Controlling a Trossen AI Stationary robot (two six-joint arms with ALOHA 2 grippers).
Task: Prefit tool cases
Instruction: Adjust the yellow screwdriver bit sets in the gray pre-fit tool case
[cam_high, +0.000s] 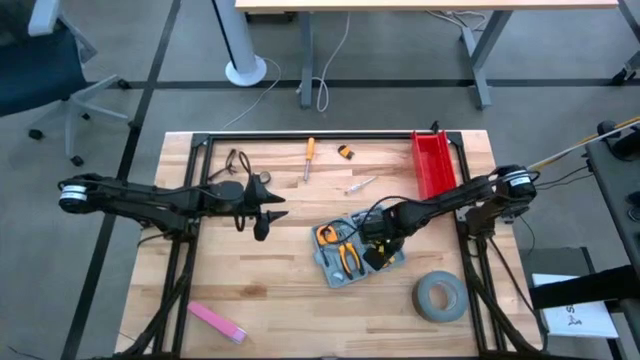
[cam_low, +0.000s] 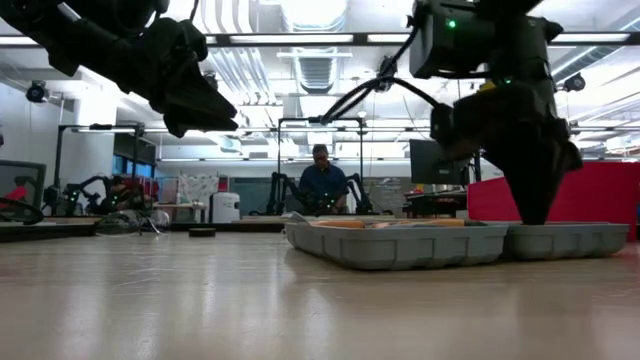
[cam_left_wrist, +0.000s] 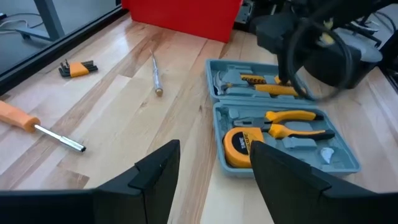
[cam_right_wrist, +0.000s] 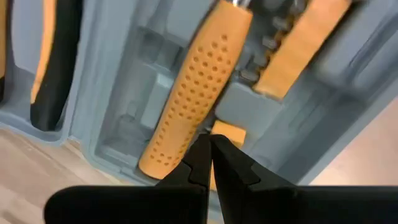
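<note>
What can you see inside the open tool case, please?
In the tool case: a tape measure, orange-handled pliers, and an orange perforated handle. The right gripper, jaws shut, covers part of the far half.

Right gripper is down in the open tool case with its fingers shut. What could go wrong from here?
1. The right gripper, shut, sits against the orange perforated handle inside the tool case; pushing further could pop the tool from its recess or slide the unanchored case.
2. The orange pliers and tape measure lie seated nearby; a sideways sweep might dislodge them.
3. The left gripper hovers open beside the case and may collide if both move.
</note>
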